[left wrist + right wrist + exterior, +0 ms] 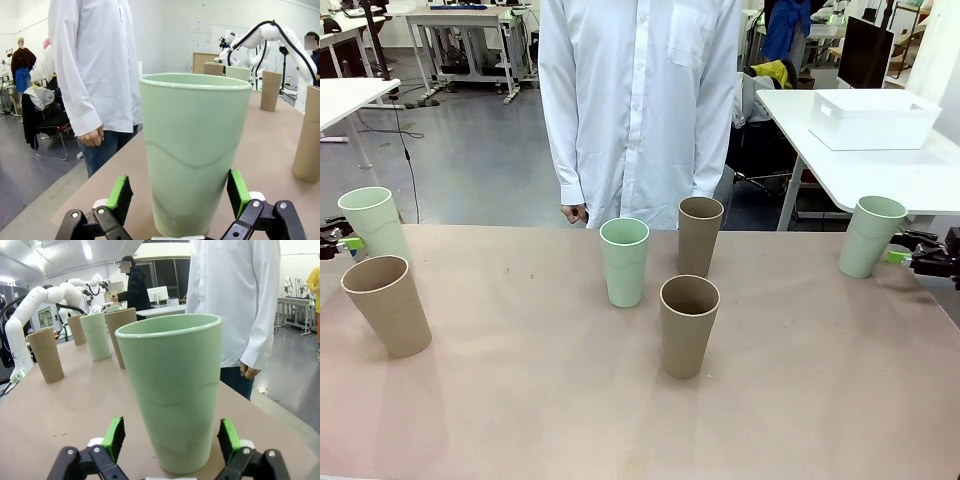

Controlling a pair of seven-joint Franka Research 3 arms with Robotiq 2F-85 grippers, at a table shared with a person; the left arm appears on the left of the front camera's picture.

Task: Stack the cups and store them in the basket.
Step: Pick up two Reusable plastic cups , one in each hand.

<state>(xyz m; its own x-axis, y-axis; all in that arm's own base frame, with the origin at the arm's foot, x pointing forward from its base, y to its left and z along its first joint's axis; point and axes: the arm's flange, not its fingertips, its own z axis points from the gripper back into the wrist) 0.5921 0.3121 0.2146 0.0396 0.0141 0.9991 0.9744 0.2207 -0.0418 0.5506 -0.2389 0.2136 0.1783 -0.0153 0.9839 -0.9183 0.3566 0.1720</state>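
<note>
Mint cups (pixel 195 150) stand between spread fingers (pixel 120 197) — left hand (pixel 179 195), right hand (pixel 171 437) alike.

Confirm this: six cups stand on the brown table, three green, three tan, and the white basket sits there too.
Wrong on the basket: it sits on a separate white table at far right, as the front view shows. The rest holds.

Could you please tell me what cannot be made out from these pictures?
Front view: the inside of the basket, hidden by its near wall.
Front view: most of the left pincer, cut off by the left edge; the rear of the right pincer, cut off by the right edge.
Left wrist view: the inside of the near mint cup, hidden by its own wall.
</note>
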